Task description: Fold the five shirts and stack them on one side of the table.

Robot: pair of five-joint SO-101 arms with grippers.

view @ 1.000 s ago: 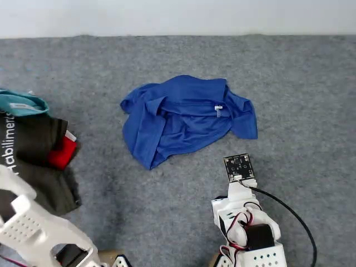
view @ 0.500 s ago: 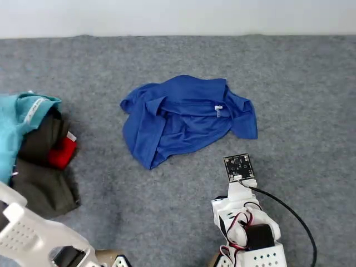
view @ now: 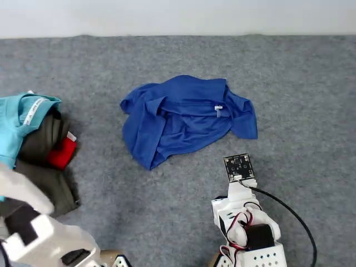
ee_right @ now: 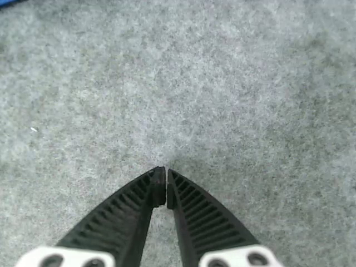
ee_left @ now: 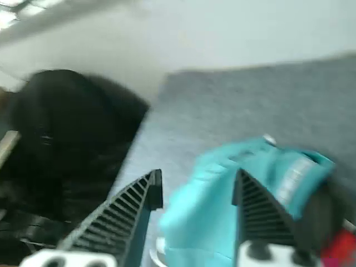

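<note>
left jaws: apart, nothing clamped; the teal shirt (ee_left: 214, 189) lies beyond the gap
right jaws: together, tips touching, empty, over the bare grey desk (ee_right: 233, 78)
left arm (view: 41, 242): near-left corner of the desk, beside the heap (view: 41, 161)
right arm (view: 245, 222): near edge, close to the blue shirt (view: 186, 118), not touching it
blue shirt: mid-desk, crumpled, neck tag facing up, well apart from the heap
heap: left edge of the desk; teal on top, red shirt (view: 60, 153) poking out of dark cloth (view: 47, 186); it looks loose to us, not neatly folded
step (our read): the teal shirt is next to fold
how: we open the left jaws before contact, pinch one layer at the hem or shoulder, and pull it flat first; the right arm pins the opposite edge; sleeves go in, then halve; we stay low so the cloth slides and doesn't bunch
count, shirts: one blue, one teal, one red; the dark cloth could be one or two, we cannot tell
count, arms: two
</note>
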